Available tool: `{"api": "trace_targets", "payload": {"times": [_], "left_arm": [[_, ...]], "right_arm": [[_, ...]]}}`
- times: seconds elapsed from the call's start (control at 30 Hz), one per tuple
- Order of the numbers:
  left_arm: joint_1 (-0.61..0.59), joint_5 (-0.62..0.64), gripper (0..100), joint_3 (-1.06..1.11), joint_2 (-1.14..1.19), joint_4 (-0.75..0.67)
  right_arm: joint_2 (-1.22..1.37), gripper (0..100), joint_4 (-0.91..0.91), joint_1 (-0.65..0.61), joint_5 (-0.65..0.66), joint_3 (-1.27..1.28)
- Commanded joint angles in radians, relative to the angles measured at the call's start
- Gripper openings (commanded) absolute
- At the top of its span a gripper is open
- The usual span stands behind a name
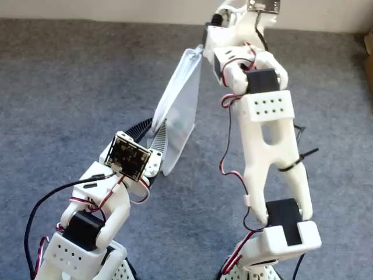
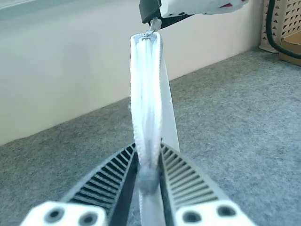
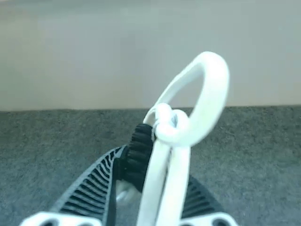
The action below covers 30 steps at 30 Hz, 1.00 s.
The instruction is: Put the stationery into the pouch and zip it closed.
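Grey carpet under both arms, pale wall along the far edge.

Right arm: stretched far forward, toward the wall. Left arm: near side, reaching a shorter way.

Pouch: translucent white, held up off the carpet and standing on edge, strung between the two claws. It slants from the near-left end up to the far end by the wall.

Left claw: clenched on the near, lower end of the pouch, black ribbed fingers pressed on either side of its edge.

Right claw: clenched on the far, upper end of the pouch, right at the zip pull.

White loop: stands up from that same end, just past the right claw's fingertips.

Zip: cannot tell whether fully closed.
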Motion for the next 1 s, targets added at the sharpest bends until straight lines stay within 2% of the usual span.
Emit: {"api": "trace_targets", "payload": {"times": [0.0,0.23,0.33,0.5,0.77,0.97], "left_arm": [[-0.013,-0.002,5,-0.005,-0.001,0.049],[-0.013,0.135,16,-0.053,-0.068,0.183],[-0.013,0.141,19,-0.062,-0.162,0.242],[-0.013,0.141,20,-0.056,-0.325,0.292],[-0.013,0.14,19,-0.033,-0.42,0.295],[-0.013,0.135,19,-0.036,-0.421,0.265]], "right_arm": [[-0.073,0.4,0.068,0.125,0.014,0.002],[-0.268,0.9,0.13,0.124,0.015,0.16],[-0.338,7.3,0.13,0.124,0.015,0.259],[-0.437,21.1,0.13,0.124,0.015,0.4],[-0.645,21.7,0.131,0.128,0.017,0.596],[-0.903,21.7,0.211,0.124,0.192,0.773]]}}
